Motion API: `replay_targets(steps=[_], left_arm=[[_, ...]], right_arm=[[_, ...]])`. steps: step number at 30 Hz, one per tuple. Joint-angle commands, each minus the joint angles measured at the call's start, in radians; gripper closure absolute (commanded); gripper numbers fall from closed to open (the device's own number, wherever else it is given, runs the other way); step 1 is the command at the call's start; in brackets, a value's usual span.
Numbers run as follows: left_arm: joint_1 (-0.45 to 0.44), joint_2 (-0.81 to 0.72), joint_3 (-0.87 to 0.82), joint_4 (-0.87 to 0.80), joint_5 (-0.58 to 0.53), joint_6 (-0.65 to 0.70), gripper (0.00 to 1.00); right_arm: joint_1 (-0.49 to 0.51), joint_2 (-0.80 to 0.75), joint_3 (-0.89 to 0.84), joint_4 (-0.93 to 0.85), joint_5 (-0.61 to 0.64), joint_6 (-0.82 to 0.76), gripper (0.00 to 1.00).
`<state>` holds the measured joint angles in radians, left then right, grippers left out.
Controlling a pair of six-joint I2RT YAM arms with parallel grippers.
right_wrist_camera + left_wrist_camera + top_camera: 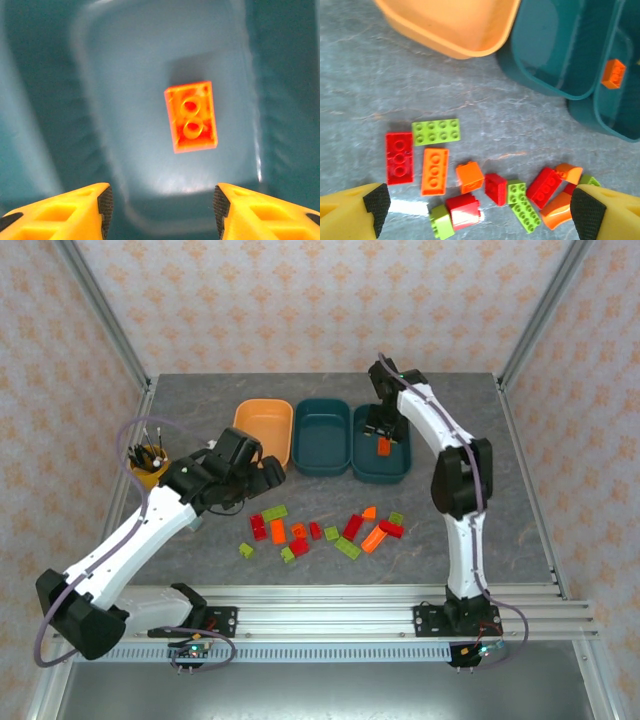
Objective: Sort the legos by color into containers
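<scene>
Three containers stand in a row at the back: a light orange tray (262, 425), a middle teal tray (322, 430) and a right teal tray (381, 478). One orange lego (191, 116) lies stud-side down on the right teal tray's floor. My right gripper (162, 202) hovers over it, open, with nothing between its fingers. Loose red, orange and lime green legos (320, 530) are scattered on the table in front of the trays. My left gripper (482, 210) stands wide open above them, holding nothing; below it lie a red lego (399, 157) and an orange lego (434, 171).
A yellow cup of tools (150, 462) stands at the left, close beside my left arm. An aluminium rail (350, 615) runs along the near edge. Slanted frame posts rise at both back corners.
</scene>
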<state>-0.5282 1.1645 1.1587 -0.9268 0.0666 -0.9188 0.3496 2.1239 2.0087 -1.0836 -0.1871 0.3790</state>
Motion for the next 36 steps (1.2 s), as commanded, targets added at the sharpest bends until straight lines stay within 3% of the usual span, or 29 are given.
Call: replay_targets(steps=[1, 7, 12, 24, 36], left_arm=[[0.008, -0.065, -0.089, -0.160, -0.059, -0.101, 0.06], [0.014, -0.136, -0.330, -0.085, 0.024, -0.235, 0.13], [0.021, -0.112, -0.433, -0.010, 0.048, -0.341, 0.23], [0.050, 0.026, -0.543, 0.194, 0.080, -0.386, 0.33], [0.052, 0.083, -0.599, 0.274, 0.081, -0.388, 0.63]], right_arm=[[0.115, -0.264, -0.159, 0.089, -0.007, -0.038, 0.43], [0.373, -0.695, -0.764, 0.527, -0.149, -0.009, 0.35], [0.525, -0.965, -1.145, 0.856, -0.112, 0.056, 0.30], [0.548, -0.998, -1.176, 0.802, -0.093, 0.053, 0.30], [0.548, -0.986, -1.181, 0.827, -0.120, 0.066, 0.31]])
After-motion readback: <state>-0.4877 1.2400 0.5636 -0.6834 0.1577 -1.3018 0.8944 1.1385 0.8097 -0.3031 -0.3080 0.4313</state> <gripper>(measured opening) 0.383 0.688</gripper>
